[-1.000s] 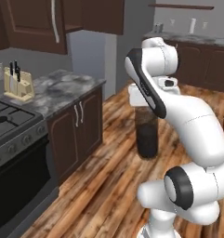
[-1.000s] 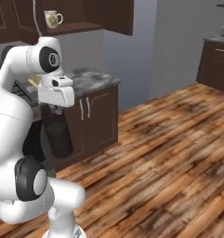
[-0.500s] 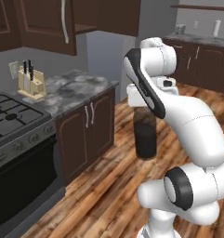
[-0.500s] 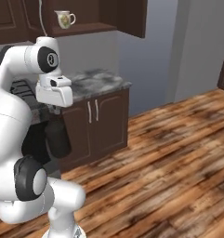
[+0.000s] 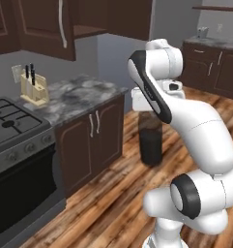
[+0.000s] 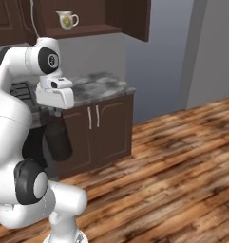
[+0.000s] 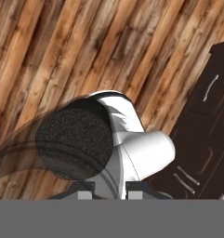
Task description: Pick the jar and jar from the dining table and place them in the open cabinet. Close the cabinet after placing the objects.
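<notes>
Transit stage, I judge: my gripper (image 5: 150, 112) is clamped tight on the tall dark brown-black jar (image 5: 150, 140), hanging above the plank floor (image 6: 173, 166). Left of it sits the grey marbled counter (image 5: 79, 97), and above, the dark brown wooden wall cabinet (image 6: 87, 14) stands open. Placing, the second jar and closing remain. Open floor lies rightward.

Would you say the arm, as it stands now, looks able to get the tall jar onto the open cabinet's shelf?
Probably not yet: the end effector holds the tall dark jar low, beside the base cabinet doors, while the cabinet shelf with the floral jug sits well above.
</notes>
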